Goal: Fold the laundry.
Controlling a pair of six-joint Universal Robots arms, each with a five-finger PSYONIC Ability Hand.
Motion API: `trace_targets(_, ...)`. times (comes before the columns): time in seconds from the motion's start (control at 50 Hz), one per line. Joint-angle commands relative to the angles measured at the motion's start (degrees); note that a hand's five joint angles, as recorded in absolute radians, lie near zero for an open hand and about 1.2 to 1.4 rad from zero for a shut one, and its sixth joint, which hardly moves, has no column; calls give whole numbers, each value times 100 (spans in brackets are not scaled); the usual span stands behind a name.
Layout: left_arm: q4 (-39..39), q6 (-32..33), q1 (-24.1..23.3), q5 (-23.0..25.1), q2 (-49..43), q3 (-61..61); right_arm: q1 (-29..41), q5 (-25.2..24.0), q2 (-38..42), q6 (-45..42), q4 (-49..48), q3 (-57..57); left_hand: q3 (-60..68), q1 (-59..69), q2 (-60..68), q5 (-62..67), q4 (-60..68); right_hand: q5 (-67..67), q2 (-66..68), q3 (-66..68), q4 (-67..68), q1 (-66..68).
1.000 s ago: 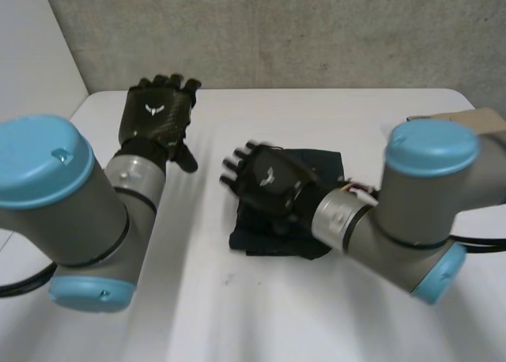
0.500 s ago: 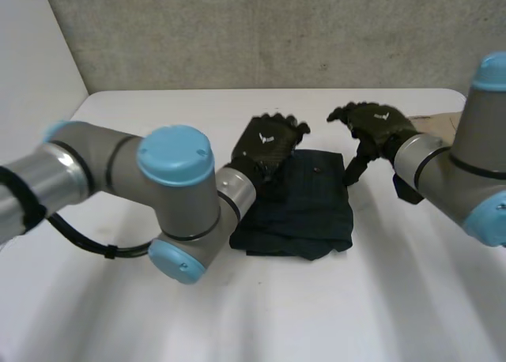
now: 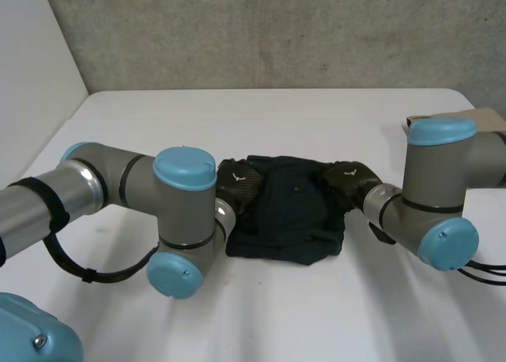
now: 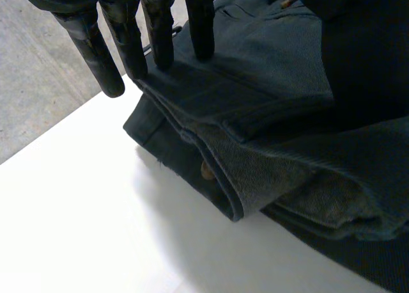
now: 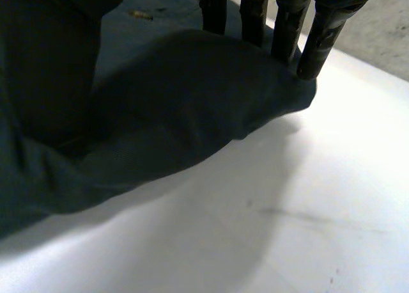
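Note:
A dark blue-green garment (image 3: 288, 208) lies folded into a thick bundle at the middle of the white table (image 3: 277, 314). My left hand (image 3: 239, 182) rests against the bundle's left edge. In the left wrist view its straight fingers (image 4: 160, 31) lie on the top layer of the cloth (image 4: 275, 133) near a fold. My right hand (image 3: 348, 179) is at the bundle's right edge. Its fingers (image 5: 284, 31) are straight and rest on the rounded side of the cloth (image 5: 172, 107). Neither hand curls round the fabric.
A brown object lies at the table's right edge behind my right arm. A grey wall runs along the back. Bare white table lies in front of and behind the bundle.
My left arm swung in from the far left to the cloth's left edge. My right hand lifted off the cloth's top, moved right, then came down at its right edge.

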Motion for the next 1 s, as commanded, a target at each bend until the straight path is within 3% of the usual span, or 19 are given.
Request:
trace_targets(0.02,5,158,13,-169,-22,-4,-37,50,94,-436,-4,-2,220,234,208,191,208,-325,-242,-179,-314,31)
trace_targets(0.14,84,123,5,-134,513,-171,-28,67,-512,-410,-66,121,-233,-220,-246,-263,-246,-325,-242,-179,-314,31)
trace_targets(0.28,304,53,4,76,1761,-584,33,313,-1487,-366,-619,815,-469,-456,-482,-499,-482,-325,-242,-179,-314,31)
trace_targets(0.44,-195,-562,74,1332,2974,-953,357,718,-2691,-322,-1032,2228,-469,-456,-482,-499,-482,-325,-242,-179,-314,31)
trace_targets(0.52,-880,-1018,399,2122,3440,-1041,770,718,-2710,-287,-1269,2765,-402,-389,-415,-432,-415,-325,-242,-179,-314,31)
trace_targets(0.66,-1330,-1494,742,2765,3591,-1112,1245,753,-2431,-217,-2138,3320,-318,-305,-331,-348,-331,-325,-242,-179,-314,31)
trace_targets(0.86,-1392,-1485,734,2748,3600,-1296,1475,1157,-1402,-515,-3123,3101,-318,-305,-330,-348,-331,-325,-242,-179,-314,31)
trace_targets(1.0,-1374,-1485,734,2748,3670,-1331,1466,1157,-996,-691,-3230,2873,-318,-305,-330,-348,-331,-151,-68,-4,-140,205)
